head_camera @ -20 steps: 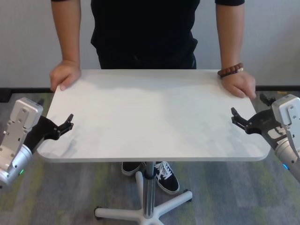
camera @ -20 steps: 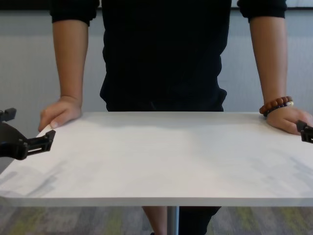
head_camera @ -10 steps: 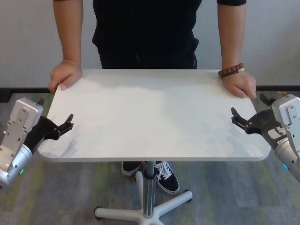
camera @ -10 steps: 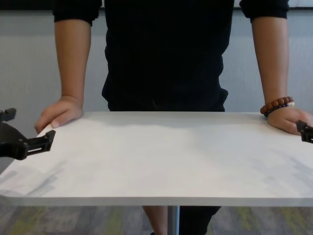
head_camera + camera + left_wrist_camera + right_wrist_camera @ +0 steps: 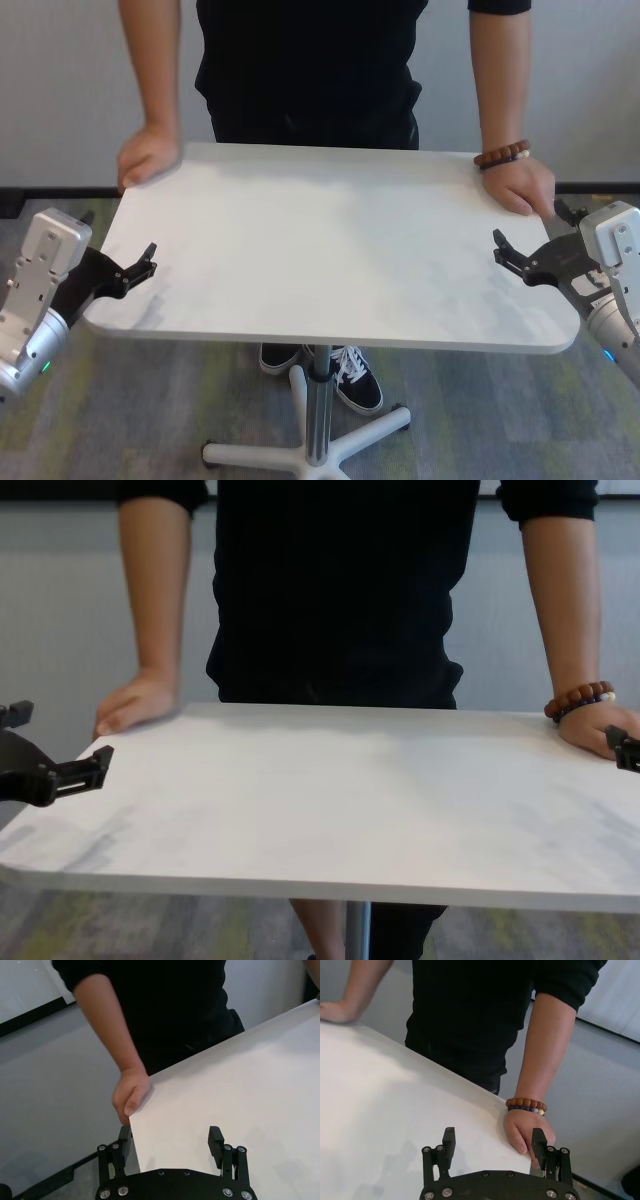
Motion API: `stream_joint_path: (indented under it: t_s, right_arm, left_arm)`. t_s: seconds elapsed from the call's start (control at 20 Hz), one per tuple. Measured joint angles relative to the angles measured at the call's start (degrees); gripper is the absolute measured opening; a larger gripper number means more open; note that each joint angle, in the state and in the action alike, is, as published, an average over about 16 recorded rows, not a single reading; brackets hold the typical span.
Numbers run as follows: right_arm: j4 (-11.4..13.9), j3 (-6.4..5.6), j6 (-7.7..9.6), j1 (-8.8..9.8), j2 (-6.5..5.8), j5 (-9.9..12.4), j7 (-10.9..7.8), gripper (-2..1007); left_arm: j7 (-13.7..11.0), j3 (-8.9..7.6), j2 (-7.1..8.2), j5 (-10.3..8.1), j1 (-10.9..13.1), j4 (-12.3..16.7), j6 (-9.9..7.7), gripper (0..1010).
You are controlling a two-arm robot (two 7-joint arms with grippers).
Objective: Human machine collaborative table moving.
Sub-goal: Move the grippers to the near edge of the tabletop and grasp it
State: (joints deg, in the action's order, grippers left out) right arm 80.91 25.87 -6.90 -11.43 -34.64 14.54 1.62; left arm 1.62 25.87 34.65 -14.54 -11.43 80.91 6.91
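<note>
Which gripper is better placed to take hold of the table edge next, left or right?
Probably the left. The left gripper is open at the table's side edge, with the human's hand farther ahead. The right gripper is also open, but the braceleted hand lies right before its fingers.

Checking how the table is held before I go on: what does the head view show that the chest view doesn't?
Only the head view shows the table's white star base, the person's sneakers and the right arm's casing.

Both views show the tabletop's left side higher than its right.

Both show the white tabletop, the person's hands on its far corners, the bead bracelet, and the open left gripper and right gripper at its side edges.
</note>
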Motion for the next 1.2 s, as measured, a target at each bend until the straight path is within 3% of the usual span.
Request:
stream_joint_path:
  t_s: [0.7,0.95,1.2]
  right_arm:
    - [0.0,0.0,0.0,0.0,0.0,0.0,0.0,1005]
    - [0.33,0.19,0.53,-0.01,-0.04,-0.63,0.2,1005]
    - [1.92,0.64,2.25,0.36,-0.16,-2.11,0.59,1005]
  left_arm:
    - [0.0,0.03,-0.02,0.17,-0.07,-0.14,0.0,1000]
    - [0.2,0.3,0.1,1.67,-0.42,-0.88,0.16,1000]
    - [1.29,0.06,1.17,3.96,0.67,-0.3,0.76,1000]
